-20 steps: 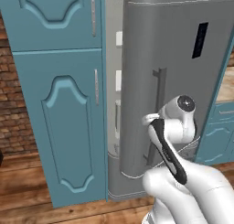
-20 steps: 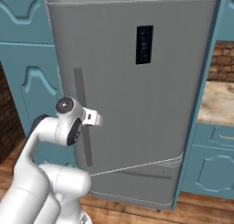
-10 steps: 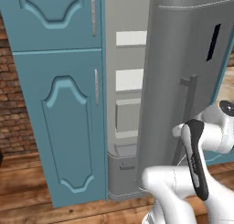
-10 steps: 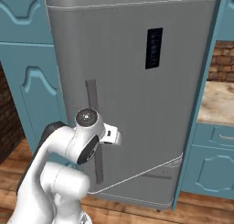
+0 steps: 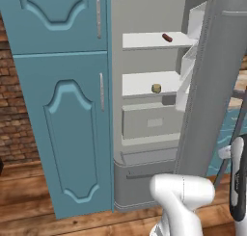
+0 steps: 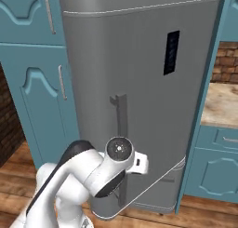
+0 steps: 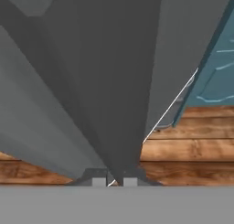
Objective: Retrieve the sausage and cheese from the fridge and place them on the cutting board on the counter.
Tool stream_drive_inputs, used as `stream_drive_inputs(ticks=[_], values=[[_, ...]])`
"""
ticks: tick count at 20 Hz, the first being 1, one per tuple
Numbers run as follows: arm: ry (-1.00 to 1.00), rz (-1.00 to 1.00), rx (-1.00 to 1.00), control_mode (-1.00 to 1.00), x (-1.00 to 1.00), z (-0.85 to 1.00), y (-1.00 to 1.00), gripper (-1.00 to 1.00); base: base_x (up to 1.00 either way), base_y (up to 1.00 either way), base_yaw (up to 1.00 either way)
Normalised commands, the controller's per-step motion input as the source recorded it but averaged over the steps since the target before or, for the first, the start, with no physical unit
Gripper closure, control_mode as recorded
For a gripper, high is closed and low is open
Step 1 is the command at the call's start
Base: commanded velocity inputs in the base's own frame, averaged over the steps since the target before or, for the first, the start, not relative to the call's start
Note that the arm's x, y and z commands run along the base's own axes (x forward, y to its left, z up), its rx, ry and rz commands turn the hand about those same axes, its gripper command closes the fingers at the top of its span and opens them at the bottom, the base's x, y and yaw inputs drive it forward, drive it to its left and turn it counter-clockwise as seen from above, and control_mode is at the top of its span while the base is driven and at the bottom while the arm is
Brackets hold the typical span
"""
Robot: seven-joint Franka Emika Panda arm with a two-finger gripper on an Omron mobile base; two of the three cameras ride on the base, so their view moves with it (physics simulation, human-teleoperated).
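the fridge [image 5: 144, 134] door [image 6: 139, 97] has swung much wider than a second ago, baring white shelves. the gripper [image 7: 112, 181] is clamped on the door's handle [image 6: 122, 129]. the sausage [image 5: 167, 37] lies on the upper shelf, the cheese [image 5: 156, 88] on the one below; neither is fetched yet.

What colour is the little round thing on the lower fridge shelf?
Tan-yellow: the cheese, clearest in the left base view.

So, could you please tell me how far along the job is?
Done: the fridge door is swung open. In hand: the gripper is shut on the door handle. Left: the sausage and the cheese sit on their shelves, untouched.
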Motion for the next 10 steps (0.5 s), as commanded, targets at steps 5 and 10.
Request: stream_drive_inputs(ticks=[5, 10], values=[[-0.32, 0.00, 0.00, -1.00, -0.94, 0.31, -0.32, -1.00, 0.00, 0.00, 0.00], [-0.23, 0.00, -0.04, -1.00, -0.95, 0.83, -0.22, -1.00, 0.00, 0.00, 0.00]])
